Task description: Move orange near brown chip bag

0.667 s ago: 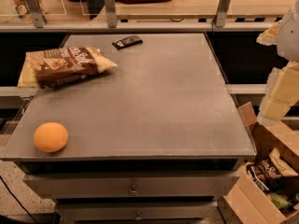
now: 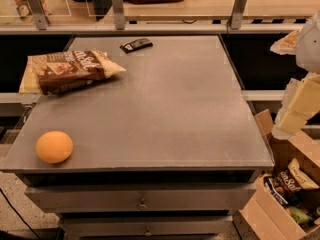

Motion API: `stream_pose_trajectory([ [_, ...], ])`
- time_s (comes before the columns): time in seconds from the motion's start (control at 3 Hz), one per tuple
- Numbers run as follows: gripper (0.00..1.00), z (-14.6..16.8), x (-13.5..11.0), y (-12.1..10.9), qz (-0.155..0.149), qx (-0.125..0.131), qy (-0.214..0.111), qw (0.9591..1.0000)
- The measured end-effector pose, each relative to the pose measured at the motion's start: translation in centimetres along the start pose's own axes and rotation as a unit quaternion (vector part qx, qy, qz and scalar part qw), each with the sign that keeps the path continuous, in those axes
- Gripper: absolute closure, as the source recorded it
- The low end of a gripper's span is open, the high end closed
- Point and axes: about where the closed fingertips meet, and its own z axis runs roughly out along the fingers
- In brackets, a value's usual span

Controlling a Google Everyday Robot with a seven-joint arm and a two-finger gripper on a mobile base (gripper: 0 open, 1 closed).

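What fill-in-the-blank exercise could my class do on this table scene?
The orange lies at the table's front ____ corner.
The black wrapper lies nearer the ____ than the orange.
The gripper hangs beyond the table's ____ edge.
Missing words: left; brown chip bag; right.

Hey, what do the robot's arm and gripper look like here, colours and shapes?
The arm shows at the right edge as a rounded white shell with a cream-tan piece jutting out. Below it the gripper, just right of the table and above the cardboard box, is blocky pale cream-yellow segments. No cables or markings are visible.
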Motion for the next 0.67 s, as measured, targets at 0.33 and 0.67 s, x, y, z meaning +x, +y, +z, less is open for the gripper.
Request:
stream_pose_trajectory([
  [0.33,0.0,3.2,-2.4,1.5,-0.018,-0.022,-0.082,0.9962],
  [0.67,0.0,7.9,-7.1,3.1,-0.047,-0.059,-0.173,0.982],
])
